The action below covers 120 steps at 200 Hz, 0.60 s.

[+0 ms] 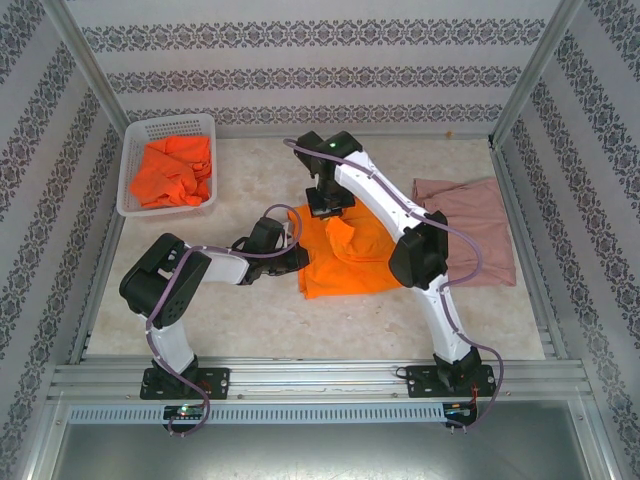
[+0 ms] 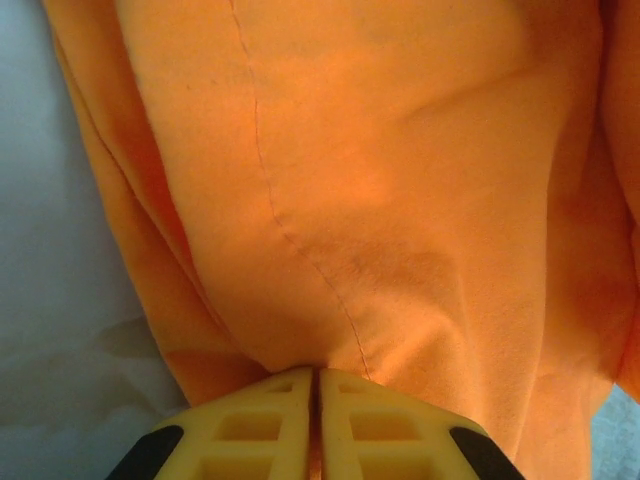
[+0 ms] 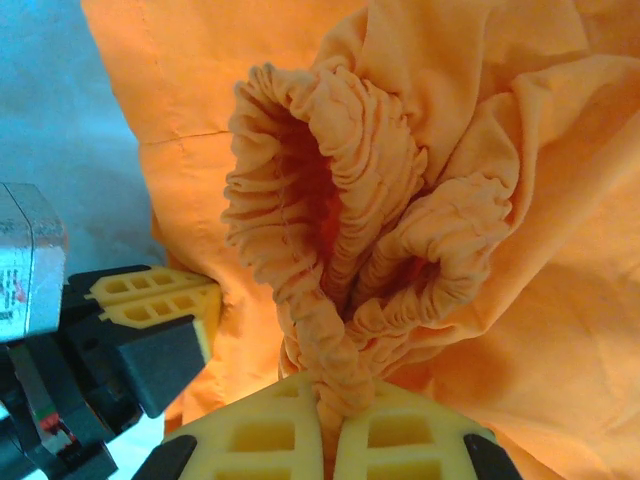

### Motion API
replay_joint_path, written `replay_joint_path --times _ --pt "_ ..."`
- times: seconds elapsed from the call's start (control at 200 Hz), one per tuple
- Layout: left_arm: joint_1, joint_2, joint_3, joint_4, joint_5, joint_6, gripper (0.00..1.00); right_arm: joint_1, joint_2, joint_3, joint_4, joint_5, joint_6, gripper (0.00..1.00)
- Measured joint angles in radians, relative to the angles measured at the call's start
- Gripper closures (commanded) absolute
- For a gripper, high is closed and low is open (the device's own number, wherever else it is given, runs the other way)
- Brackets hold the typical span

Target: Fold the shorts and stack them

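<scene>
Orange shorts (image 1: pixel 345 270) partly under R arm (image 1: pixel 380 200)

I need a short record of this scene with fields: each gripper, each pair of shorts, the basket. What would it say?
left gripper: shut on an edge of the middle orange shorts
right gripper: shut on their gathered waistband
pink shorts: lying on the table, at right, apart from both grippers
basket: far left corner, holds crumpled orange shorts
</scene>
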Motion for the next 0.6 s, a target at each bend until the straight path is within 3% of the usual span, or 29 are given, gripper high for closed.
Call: replay_joint_path --times 0.1,0.195,0.27,0.315,0.425,0.6 --pt "0.000 0.001 -0.002 0.006 0.000 -0.007 0.88 0.000 0.016 -0.012 0.033 -0.039 0.015 0.89" --pt "-0.001 0.001 -0.003 0.014 0.003 -0.017 0.82 0.000 0.016 -0.062 0.088 -0.091 0.034 0.69" --pt "-0.003 -0.002 -0.003 0.022 0.004 -0.021 0.72 0.000 0.012 -0.132 0.159 -0.165 0.060 0.53" --pt "-0.006 -0.011 -0.005 0.025 0.002 -0.023 0.61 0.000 0.011 -0.182 0.209 -0.221 0.080 0.43" --pt "-0.003 -0.078 -0.047 0.023 -0.032 -0.064 0.41 -0.021 -0.026 -0.279 0.312 -0.350 0.115 0.28" --pt "0.004 -0.349 -0.145 -0.017 -0.112 -0.050 0.27 -0.085 -0.284 -0.586 0.624 -0.507 0.225 0.06"
